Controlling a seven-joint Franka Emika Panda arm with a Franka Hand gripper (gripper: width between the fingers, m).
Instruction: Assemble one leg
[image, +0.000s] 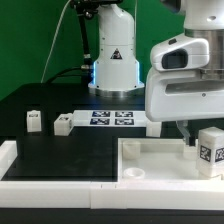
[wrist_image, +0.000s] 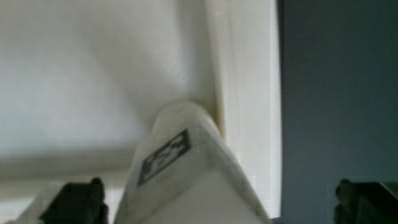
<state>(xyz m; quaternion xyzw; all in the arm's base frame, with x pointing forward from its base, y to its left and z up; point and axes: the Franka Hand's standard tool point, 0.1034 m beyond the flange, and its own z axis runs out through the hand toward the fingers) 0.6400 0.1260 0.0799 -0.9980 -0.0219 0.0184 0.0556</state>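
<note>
The leg (image: 210, 148) stands upright at the exterior view's right edge. Its long axis is vertical and its black-and-white tag faces the camera. It sits at the right-hand corner of the large white panel (image: 150, 160); whether its foot is seated there, I cannot tell. From the wrist view, we look along the leg (wrist_image: 192, 160) end-on, with the tag on its side and the panel's pale edge (wrist_image: 240, 60) running away behind it.

The gripper (image: 190, 130) hangs right over that corner, its bulky white body just above the leg. The wrist view shows the jaws wide: one dark fingertip (wrist_image: 80, 200) on each side, the leg between them, with daylight on both sides.

Over on the exterior view's left, a second leg (image: 34, 120) and a third leg (image: 63, 124) rest on the black surface (image: 60, 145), well apart from the gripper. The marker board (image: 110, 118) lies just beside the third leg.
</note>
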